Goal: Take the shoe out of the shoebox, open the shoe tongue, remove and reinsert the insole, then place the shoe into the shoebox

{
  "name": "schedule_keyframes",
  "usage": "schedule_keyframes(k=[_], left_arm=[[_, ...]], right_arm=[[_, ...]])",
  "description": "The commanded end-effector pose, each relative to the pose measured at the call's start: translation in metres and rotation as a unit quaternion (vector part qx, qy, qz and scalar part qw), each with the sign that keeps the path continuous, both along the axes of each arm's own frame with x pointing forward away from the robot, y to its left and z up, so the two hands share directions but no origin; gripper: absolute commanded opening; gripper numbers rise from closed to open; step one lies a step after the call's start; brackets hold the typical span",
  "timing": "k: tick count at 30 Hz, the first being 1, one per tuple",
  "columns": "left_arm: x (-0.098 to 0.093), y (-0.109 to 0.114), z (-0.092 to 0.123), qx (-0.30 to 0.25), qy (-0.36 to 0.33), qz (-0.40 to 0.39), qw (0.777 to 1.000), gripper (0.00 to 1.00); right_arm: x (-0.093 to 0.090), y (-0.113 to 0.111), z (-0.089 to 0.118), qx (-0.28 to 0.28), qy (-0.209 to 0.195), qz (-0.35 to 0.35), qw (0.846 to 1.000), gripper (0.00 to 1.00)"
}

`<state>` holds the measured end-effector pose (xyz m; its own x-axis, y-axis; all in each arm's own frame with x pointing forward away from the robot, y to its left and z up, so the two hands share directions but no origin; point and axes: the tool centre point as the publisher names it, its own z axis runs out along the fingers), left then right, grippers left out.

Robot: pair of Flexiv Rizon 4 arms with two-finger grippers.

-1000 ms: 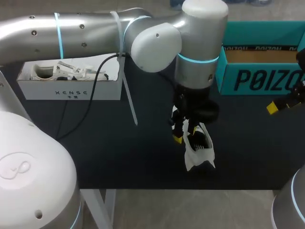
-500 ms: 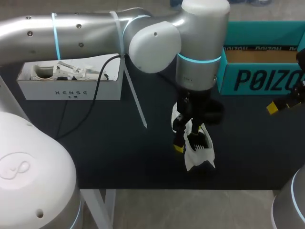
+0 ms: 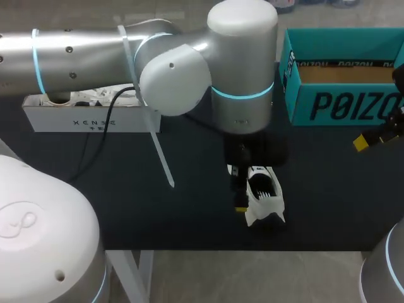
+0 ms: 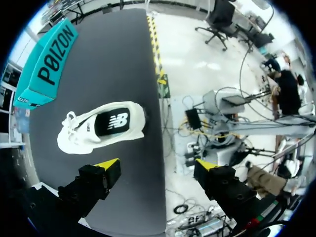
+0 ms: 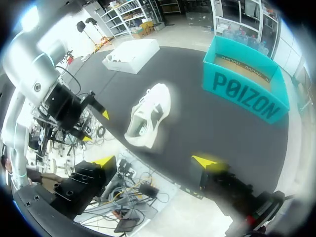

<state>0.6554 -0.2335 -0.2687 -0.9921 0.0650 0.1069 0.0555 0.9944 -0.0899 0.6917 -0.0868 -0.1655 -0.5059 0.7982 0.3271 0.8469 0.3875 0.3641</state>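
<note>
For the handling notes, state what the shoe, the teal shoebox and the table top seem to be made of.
Shoe: white upper, probably soft synthetic or textile, matte; laces and dark insole show.
Shoebox: cardboard, teal printed outside, raw brown inside.
Table top: dark matte covering, perhaps cloth or rubber mat; no glare.

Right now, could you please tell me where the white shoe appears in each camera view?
Head view: the white shoe lies near the table's front edge, beside the left gripper.
Left wrist view: the shoe lies ahead of that open gripper.
Right wrist view: it lies ahead of the right gripper.
Shared landmark: the teal shoebox, in all three.
</note>
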Motion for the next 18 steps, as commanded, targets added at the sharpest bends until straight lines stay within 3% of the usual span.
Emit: schedule_keyframes(k=[1,4,9,16,18], left_arm=[[-0.005,0.007,-0.001,-0.015,-0.023,0.077,0.997,1.00],[-0.005,0.007,-0.001,-0.015,-0.023,0.077,0.997,1.00],[-0.008,-0.009,-0.011,0.006,-0.044,0.161,0.986,1.00],[-0.008,-0.037,-0.032,0.046,-0.040,0.141,0.988,1.00],[-0.008,-0.048,-0.037,0.036,-0.021,0.127,0.991,1.00]], right_arm=[[0.001,0.001,-0.001,-0.001,0.001,0.000,1.000,1.00],[0.001,0.001,-0.001,-0.001,0.001,0.000,1.000,1.00],[0.001,0.001,-0.001,-0.001,0.001,0.000,1.000,1.00],[0.001,0.001,-0.001,-0.001,0.001,0.000,1.000,1.00],[0.001,0.001,-0.001,-0.001,0.001,0.000,1.000,1.00]])
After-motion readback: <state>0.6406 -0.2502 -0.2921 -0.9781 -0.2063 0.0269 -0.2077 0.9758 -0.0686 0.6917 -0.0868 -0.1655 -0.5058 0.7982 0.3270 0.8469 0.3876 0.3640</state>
